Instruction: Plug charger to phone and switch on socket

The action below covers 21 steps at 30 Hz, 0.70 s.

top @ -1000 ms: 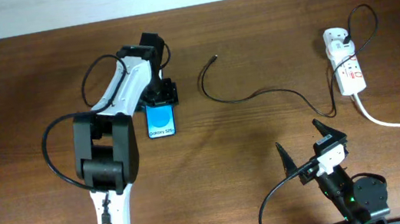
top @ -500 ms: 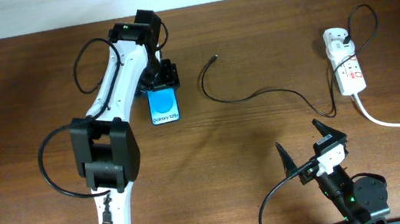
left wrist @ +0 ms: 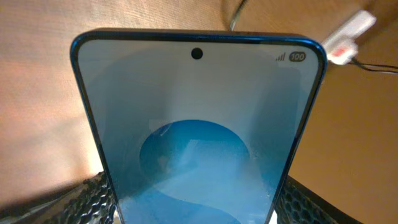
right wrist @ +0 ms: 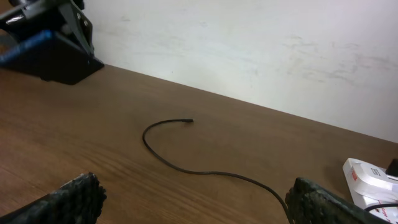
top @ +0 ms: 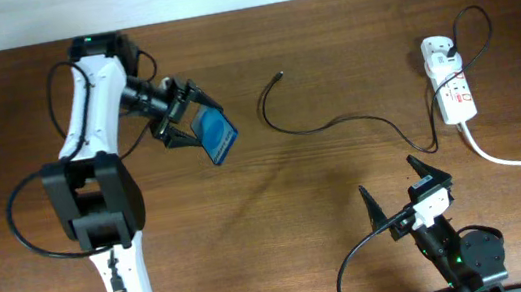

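Left tool (top: pixel 188 118) clamped on phone (top: pixel 219 135), upper left of frame; right tool (top: pixel 397 186) fingers apart, holding nothing.
Brown wood tabletop (top: pixel 281 224) open across centre, white wall along top edge. Charger (top: pixel 338 122) lies loose mid-frame, plug tip well apart from phone; socket (top: pixel 453 90) near right edge. Left arm reaches up-frame, wrist turned right, phone tilted; right arm low at bottom.

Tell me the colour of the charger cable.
The charger is plain black, clearest in the overhead view against the brown table.
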Tool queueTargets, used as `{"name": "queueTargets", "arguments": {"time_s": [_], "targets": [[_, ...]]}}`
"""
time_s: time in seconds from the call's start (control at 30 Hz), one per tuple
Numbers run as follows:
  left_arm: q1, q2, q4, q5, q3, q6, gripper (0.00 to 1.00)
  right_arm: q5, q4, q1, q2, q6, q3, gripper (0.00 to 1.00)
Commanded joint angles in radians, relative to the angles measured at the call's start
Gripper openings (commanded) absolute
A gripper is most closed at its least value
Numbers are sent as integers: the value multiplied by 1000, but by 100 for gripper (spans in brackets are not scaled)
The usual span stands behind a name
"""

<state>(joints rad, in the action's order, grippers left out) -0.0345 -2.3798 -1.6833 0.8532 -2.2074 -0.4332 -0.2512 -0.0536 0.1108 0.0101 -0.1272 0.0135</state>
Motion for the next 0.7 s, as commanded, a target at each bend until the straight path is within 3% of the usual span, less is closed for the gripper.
{"name": "queueTargets", "arguments": {"time_s": [0.0,0.1,0.27,0.5,0.57,0.63,0.67], "targets": [[27,7,-5,208,-19,-79,0,1,-2,-6,-6,4,-8,98],[27,7,-6,319,-19,-151,0,1,-2,-6,-6,4,-8,98],[27,7,-5,471,-19,-151,0,1,-2,-6,-6,4,-8,98],[27,7,-5,468,-19,-150,0,-2,2,-6,-6,65,-8,98],[27,7,-5,468,-19,-150,0,3,2,-7,-6,165,-8,98],[27,7,-5,468,-19,-150,0,60,1,-7,-6,468,-8,98],[27,7,-5,468,-19,-150,0,66,-2,-7,-6,546,-5,98]]}}
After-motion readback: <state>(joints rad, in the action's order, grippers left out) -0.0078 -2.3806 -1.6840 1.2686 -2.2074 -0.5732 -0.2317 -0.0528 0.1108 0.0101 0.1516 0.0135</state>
